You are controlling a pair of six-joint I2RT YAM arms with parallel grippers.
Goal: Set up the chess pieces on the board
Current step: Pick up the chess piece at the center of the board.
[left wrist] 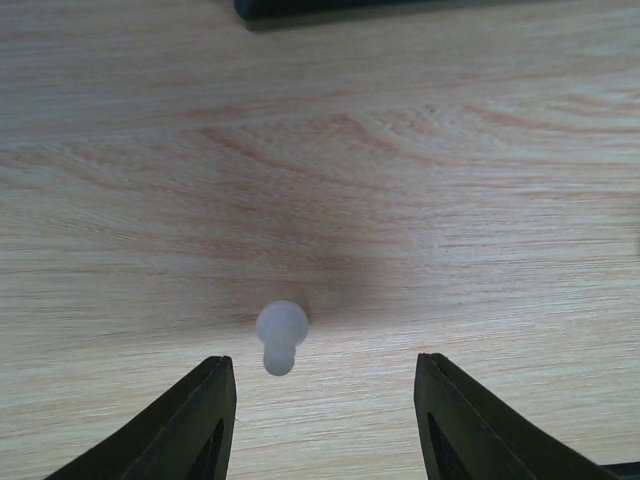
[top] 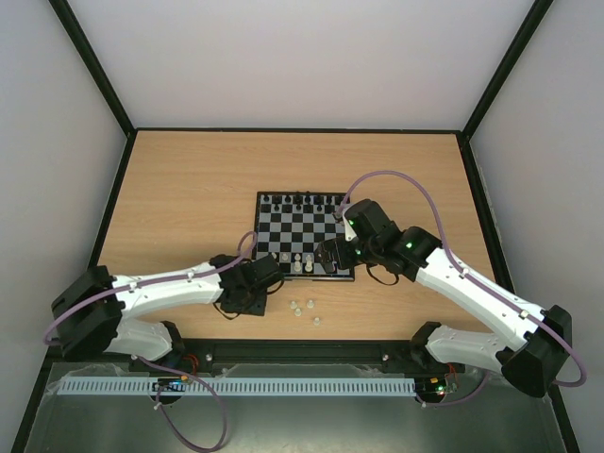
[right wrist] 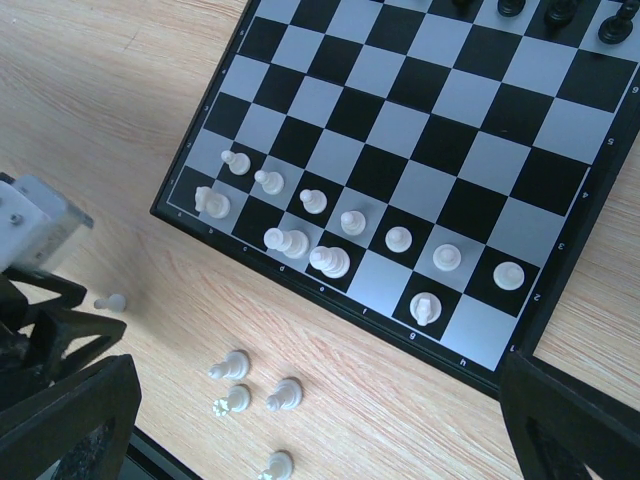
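1. The left jaws are hanging about half open, low over the worktop (left wrist: pixel 420 150). They are gripping nothing.
2. A white pawn (left wrist: pixel 280 335) is standing upright between them, touching neither jaw. It is sitting nearer the jaw on the left of the wrist view.
3. My judgement: the wrist is needing a small sideways shift so the pawn sits midway between the jaws. Then it should lower until the tips are almost brushing the wood and close slowly.
4. The pawn is looking smooth, pale and rounded, so it is likely to tip or squirt out under an off-centre squeeze. It is blurred, but the head can be told from the base.
5. The worktop is showing flat, matte, light wood grain.
6. The board (right wrist: pixel 420 120) is lying flat, in black and pale grey squares with a thin black rim. White pieces (right wrist: pixel 330 260) are standing on its two near rows and black pieces (top: pixel 300 199) on the two far rows.
7. More loose pieces (right wrist: pixel 230 365) are waiting on the worktop just off the board's near edge.
8. The right jaws are standing wide and holding nothing, above that near edge.
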